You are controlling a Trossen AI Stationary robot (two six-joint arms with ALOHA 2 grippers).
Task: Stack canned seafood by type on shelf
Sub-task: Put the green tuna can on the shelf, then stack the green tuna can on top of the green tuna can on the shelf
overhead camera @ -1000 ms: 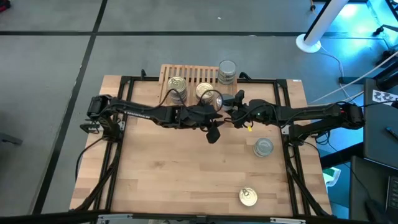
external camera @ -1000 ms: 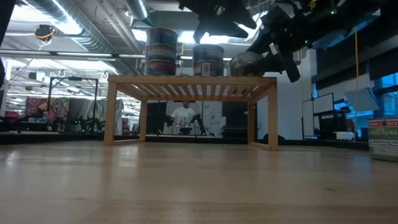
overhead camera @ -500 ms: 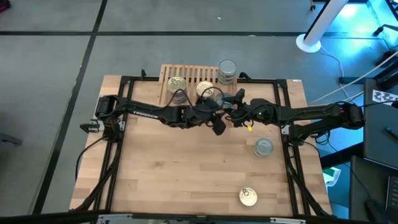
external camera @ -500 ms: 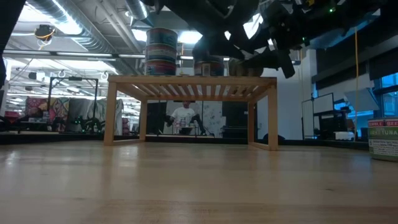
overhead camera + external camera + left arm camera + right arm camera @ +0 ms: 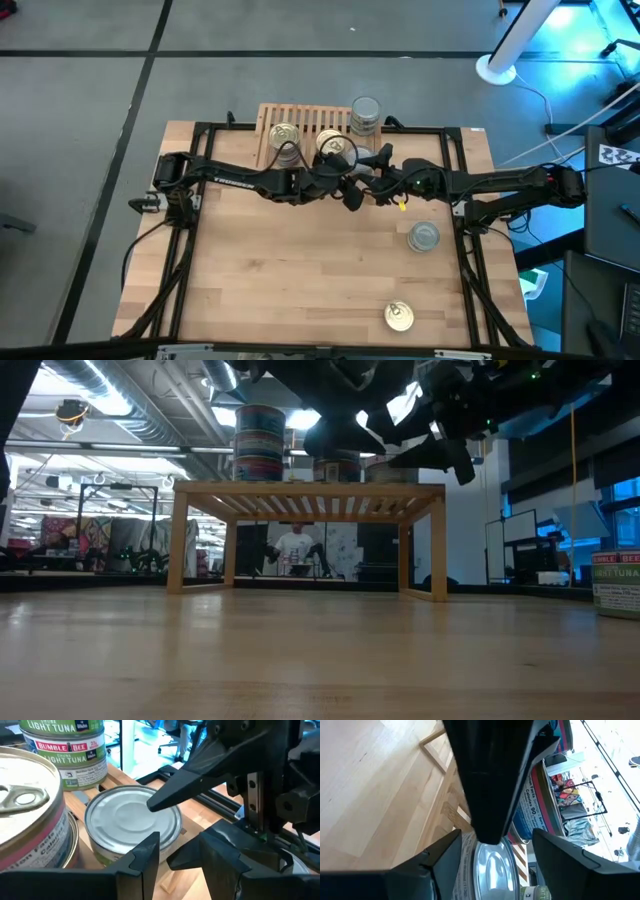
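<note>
Silver-lid can (image 5: 131, 822) sits on shelf (image 5: 300, 118) between R gripper (image 5: 362, 172) fingers, which look spread, released. L gripper (image 5: 175, 855) fingers apart, empty, just beside. Risk: crowded arms, withdrawing fingers could nudge can into gold-lid can (image 5: 30, 827) alongside or off shelf edge.

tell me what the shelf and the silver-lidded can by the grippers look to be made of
The shelf looks like pale unfinished wood: visible grain, slatted top, plain legs. The silver-lidded can looks like metal, probably tinplate or aluminium: a dull brushed grey lid with pressed concentric rings, and what seems a printed paper label band.
</note>
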